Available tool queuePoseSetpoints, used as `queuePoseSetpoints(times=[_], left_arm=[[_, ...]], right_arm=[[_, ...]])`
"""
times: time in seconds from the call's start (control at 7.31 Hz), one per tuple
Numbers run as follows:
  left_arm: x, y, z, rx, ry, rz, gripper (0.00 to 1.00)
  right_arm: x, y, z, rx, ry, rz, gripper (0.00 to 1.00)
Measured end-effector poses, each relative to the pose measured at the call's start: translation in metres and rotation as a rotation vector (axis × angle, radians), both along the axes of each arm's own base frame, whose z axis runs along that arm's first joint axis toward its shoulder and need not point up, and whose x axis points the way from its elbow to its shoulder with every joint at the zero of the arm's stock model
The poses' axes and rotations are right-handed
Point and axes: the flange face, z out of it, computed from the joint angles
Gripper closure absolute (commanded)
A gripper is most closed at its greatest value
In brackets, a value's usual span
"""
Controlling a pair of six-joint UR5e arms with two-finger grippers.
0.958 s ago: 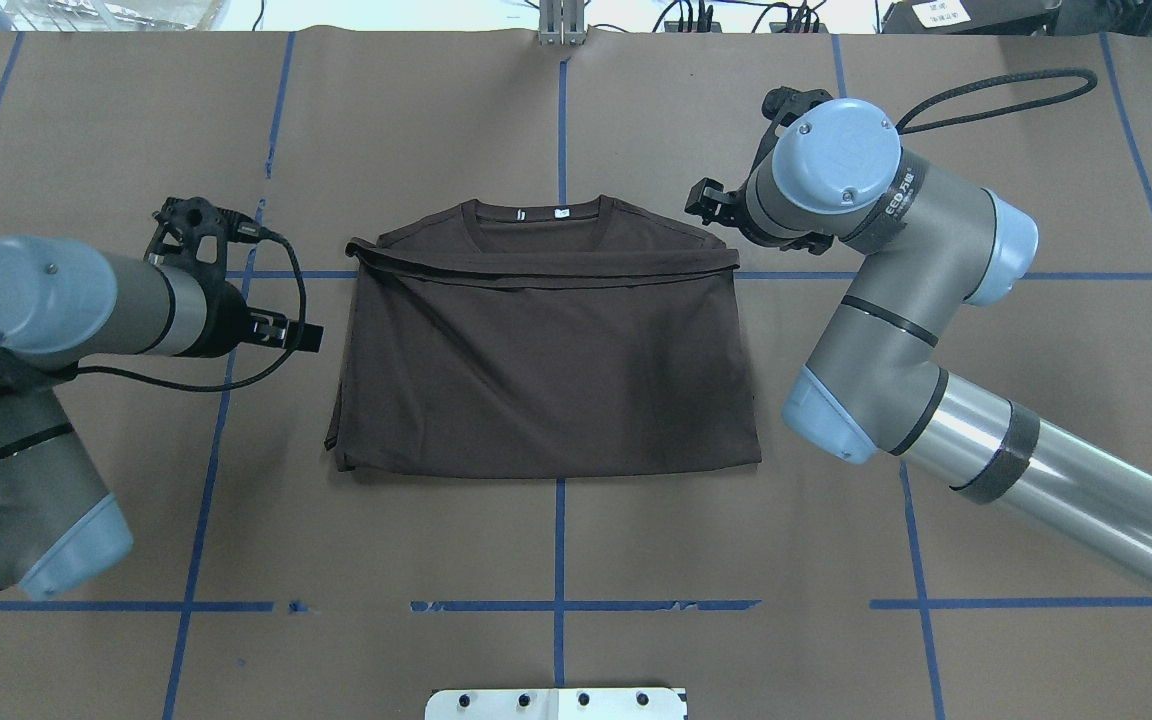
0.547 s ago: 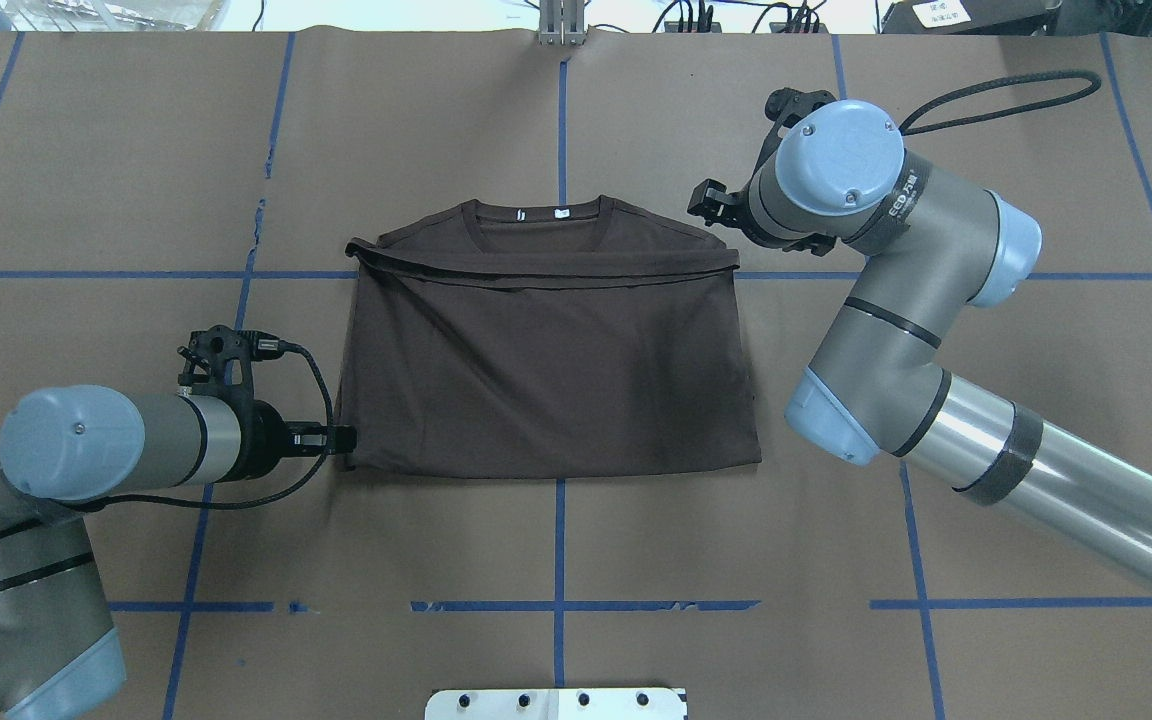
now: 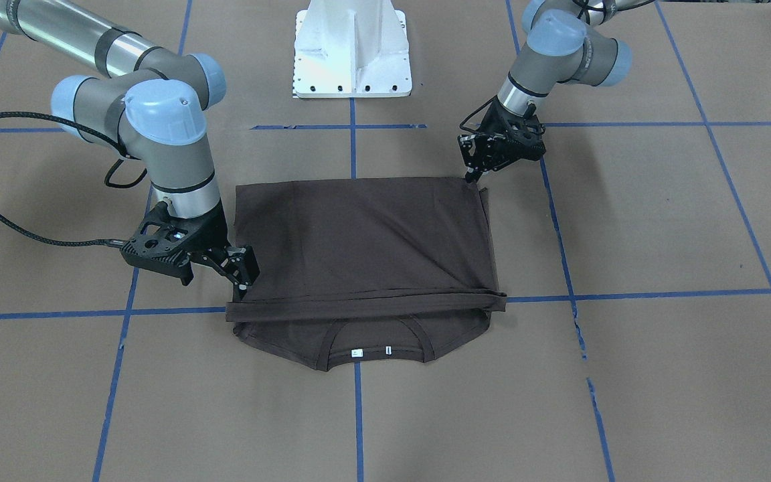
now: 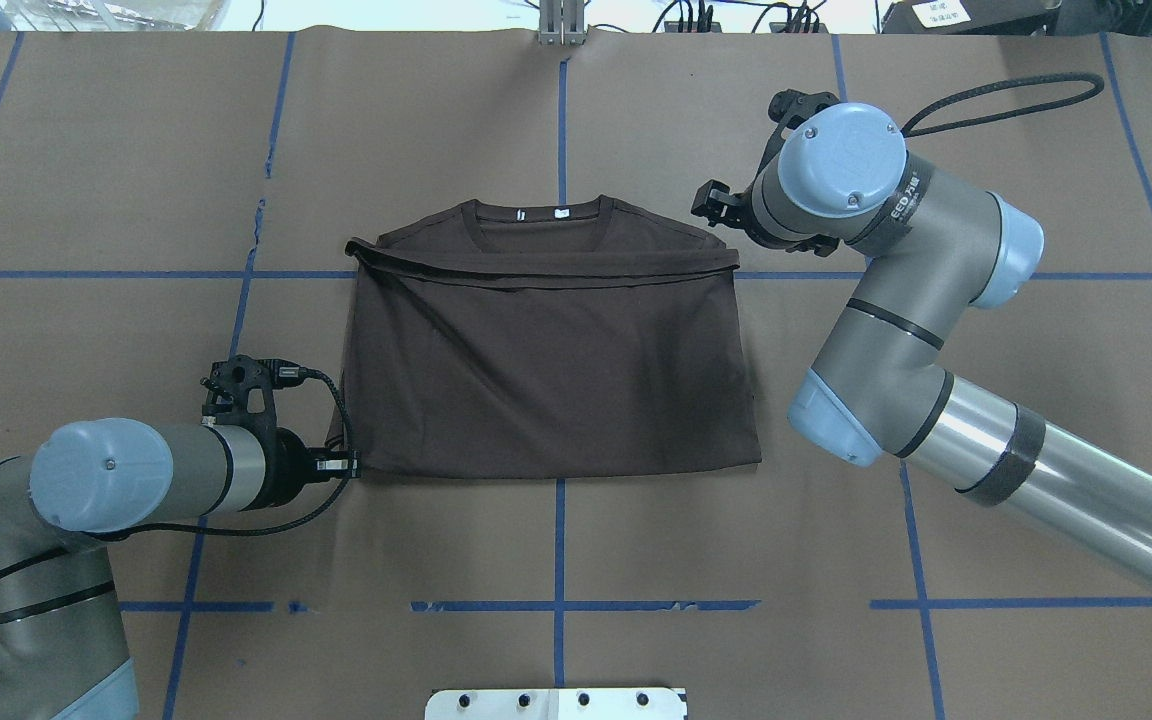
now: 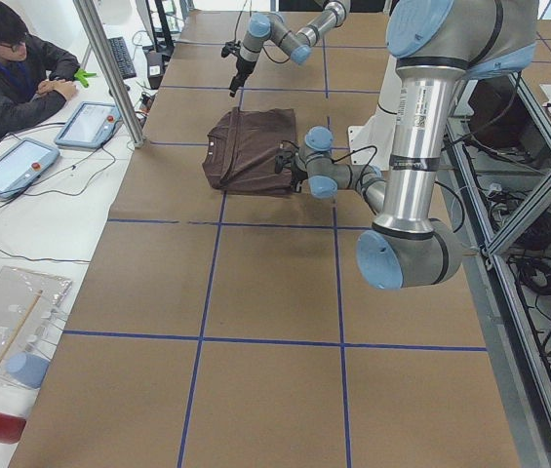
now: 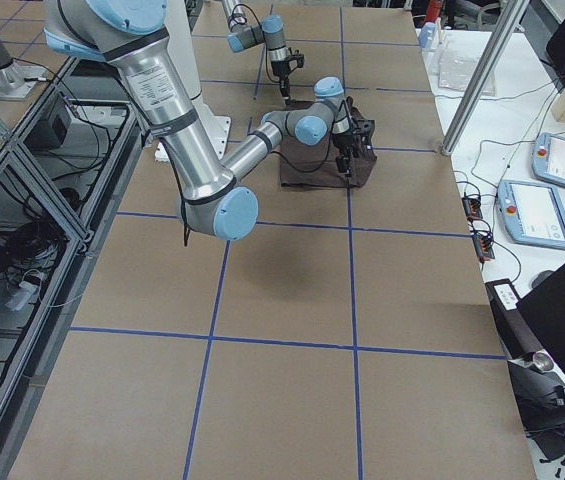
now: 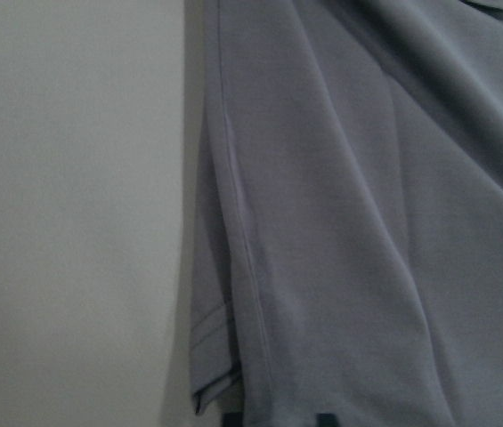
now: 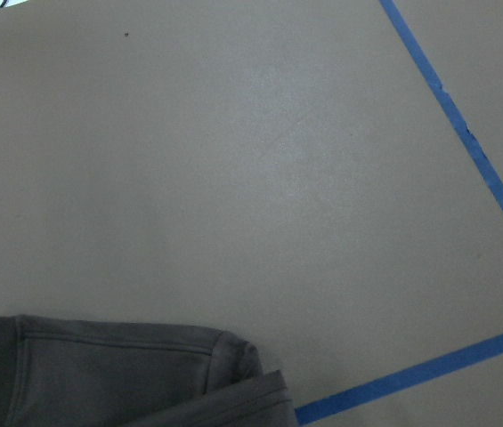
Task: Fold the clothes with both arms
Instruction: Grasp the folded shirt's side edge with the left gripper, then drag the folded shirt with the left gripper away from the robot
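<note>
White lettering on the black band around the right arm near its wrist: we read "EED", followed by characters too small to make out. The white neck tags inside the T-shirt collar and the white label beyond the surface's far edge bear marks we cannot read.

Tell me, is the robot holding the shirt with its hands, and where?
Cannot tell for sure. The left hand, closing, sits at the T-shirt corner nearest the robot; the right hand is by the folded edge's end.
</note>
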Motion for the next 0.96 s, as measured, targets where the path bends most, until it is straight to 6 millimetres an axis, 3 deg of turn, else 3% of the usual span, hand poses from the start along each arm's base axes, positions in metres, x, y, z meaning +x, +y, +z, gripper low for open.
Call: queuePoseSetpoints(times=[0.41,0.55,0.82,0.96], left_arm=[[-0.006,-0.004,0.002,0.012,-0.008,-0.003,1.00],[-0.017,-0.021,0.005,0.051,-0.031,-0.015,1.00],[-0.055,-0.090,0.030,0.155,-0.134,-0.071,1.00],[-0.068,-0.140,0.040,0.198,-0.191,-0.107,1.00]], right_arm=[[0.002,0.001,0.003,-0.002,0.002,0.003,0.00],[0.002,0.002,0.004,-0.002,0.003,0.003,0.00],[0.002,0.002,0.004,-0.002,0.002,0.003,0.00],[0.003,0.002,0.002,0.001,0.000,0.004,0.00]])
